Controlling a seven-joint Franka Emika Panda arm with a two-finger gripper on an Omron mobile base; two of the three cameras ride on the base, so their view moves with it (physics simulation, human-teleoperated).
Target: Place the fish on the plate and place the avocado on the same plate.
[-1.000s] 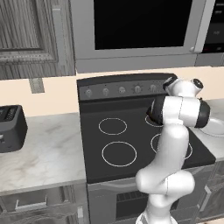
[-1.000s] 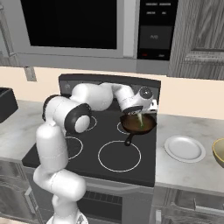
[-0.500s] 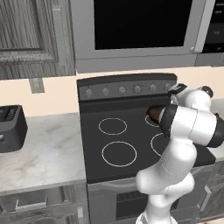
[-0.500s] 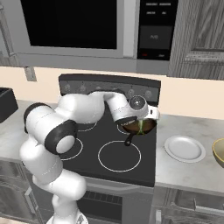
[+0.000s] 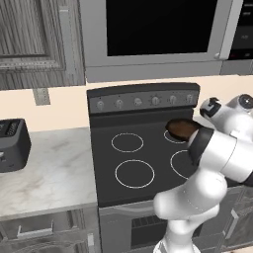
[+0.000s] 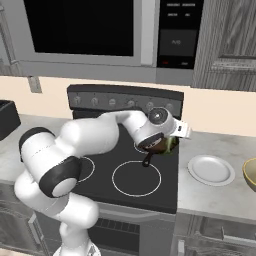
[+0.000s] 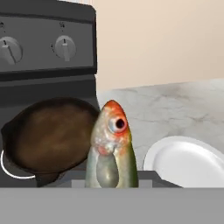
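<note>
The black stove [image 6: 125, 175] spreads below me, grey marbled counter [image 6: 220, 192] to its right. On a rear burner sits the brown frying pan [image 7: 48, 135], empty. The white plate [image 7: 188, 164] lies bare on the counter, just beside the stove. My gripper [image 6: 172, 142] is clamped on the fish [image 7: 111, 148], head up, raised between pan and plate. I cannot make out the avocado.
</note>
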